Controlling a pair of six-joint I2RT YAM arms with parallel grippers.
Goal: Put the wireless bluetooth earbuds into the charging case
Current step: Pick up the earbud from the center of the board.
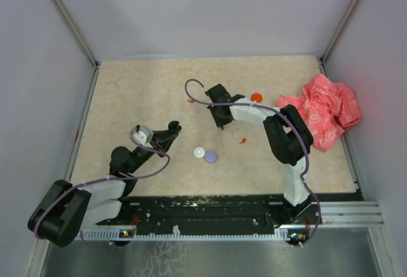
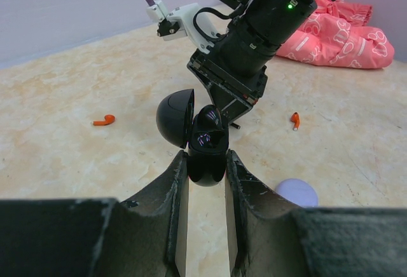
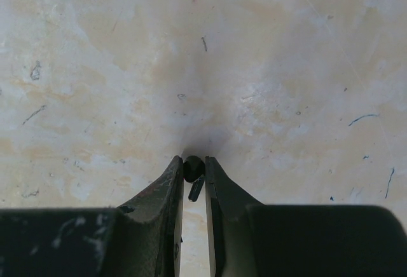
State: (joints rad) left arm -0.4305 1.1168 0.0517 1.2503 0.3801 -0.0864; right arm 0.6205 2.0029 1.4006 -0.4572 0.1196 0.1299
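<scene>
Pinching tiny black earbud (image 3: 193, 168) between tips, right gripper (image 3: 194, 161) clenched; likely light, slick, grip bulb. Left gripper (image 2: 205, 157) grasps open case (image 2: 210, 140).

Soft, even light; a faint shadow pools beneath the right pincer (image 3: 194, 161), whose base blurs.

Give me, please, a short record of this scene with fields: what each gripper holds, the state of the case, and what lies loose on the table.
left gripper: shut on the charging case
lid: open, swung to the left in the left wrist view
right gripper: shut on a black earbud, close to the table
loose earbuds: orange-red earbud left of the case in the left wrist view; second orange-red earbud right of it
other things: white disc beside lilac disc; pink bag at the right edge
</scene>
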